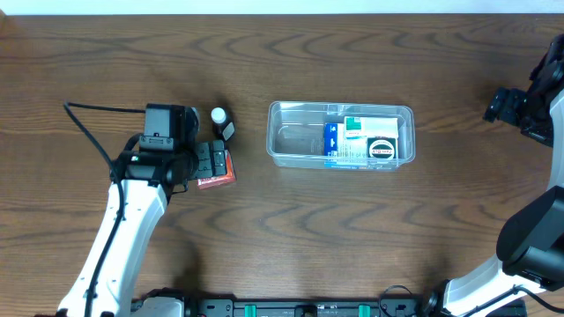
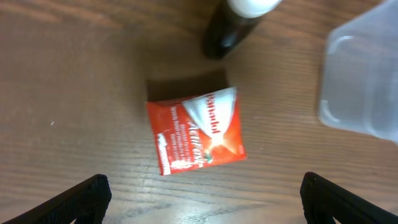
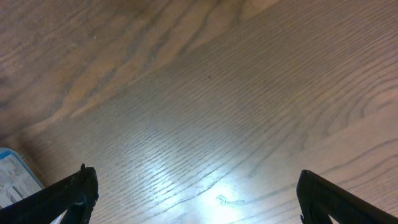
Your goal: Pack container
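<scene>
The clear plastic container sits mid-table and holds a blue box, a green-and-white box and a white box with a round dark label in its right half. Its corner shows in the left wrist view. A red-and-white box lies flat on the table; overhead it is mostly under my left gripper. A small dark bottle with a white cap stands just behind it. My left gripper is open above the red box, holding nothing. My right gripper is open over bare table at the far right.
The wooden table extends all round. A black cable runs from the left arm toward the left. The right arm's base stands at the lower right. A blue-edged box corner shows at the right wrist view's left edge.
</scene>
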